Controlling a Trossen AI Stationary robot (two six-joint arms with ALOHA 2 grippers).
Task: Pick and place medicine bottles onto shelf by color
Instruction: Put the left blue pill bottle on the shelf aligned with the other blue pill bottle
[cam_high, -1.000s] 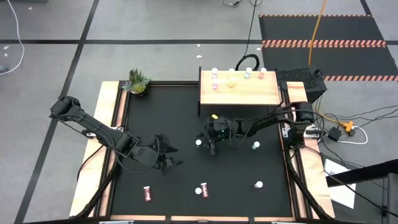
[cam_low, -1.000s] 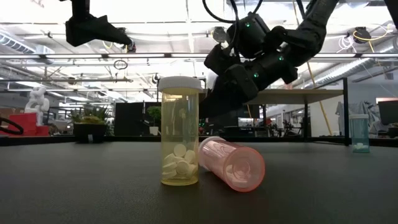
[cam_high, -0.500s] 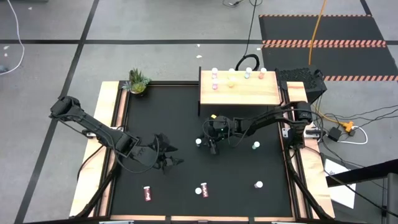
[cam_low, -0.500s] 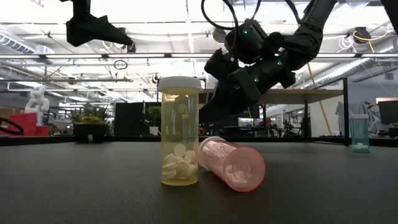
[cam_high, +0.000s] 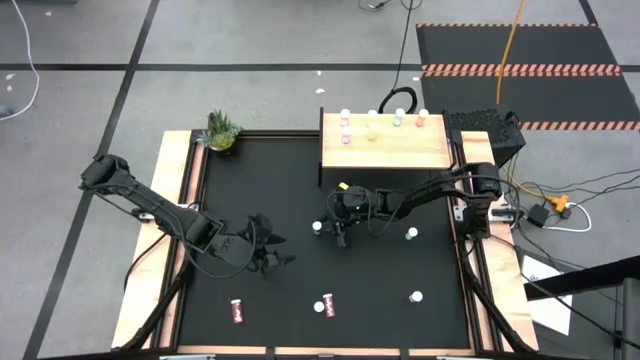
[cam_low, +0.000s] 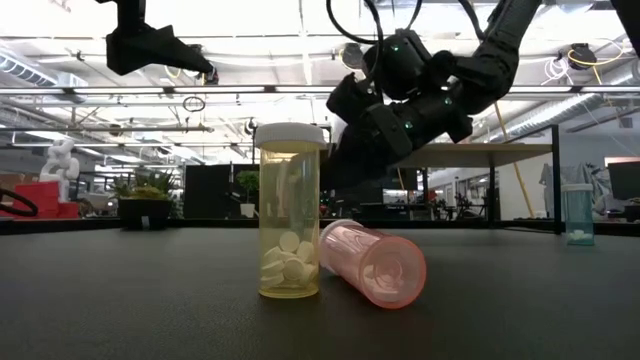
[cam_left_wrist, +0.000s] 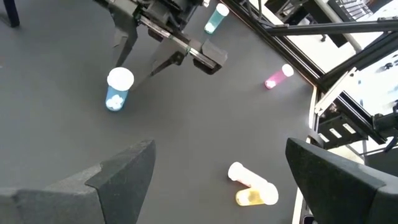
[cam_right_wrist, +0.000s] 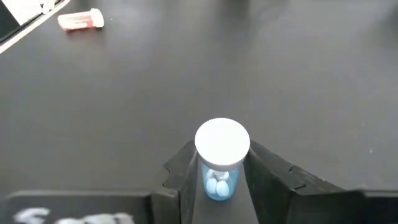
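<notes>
Blue bottle (cam_right_wrist: 222, 162) of white pills, between right pincer (cam_right_wrist: 221, 177) fingers

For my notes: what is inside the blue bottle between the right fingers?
Pale pills lie at the bottom of the blue bottle; its white cap hides the upper part.

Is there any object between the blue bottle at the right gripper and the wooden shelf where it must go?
Nothing visible blocks it. The blue bottle stands between the fingers of the right gripper, and in the high view only bare black table lies between it and the shelf. The left gripper waits off to the side.
</notes>
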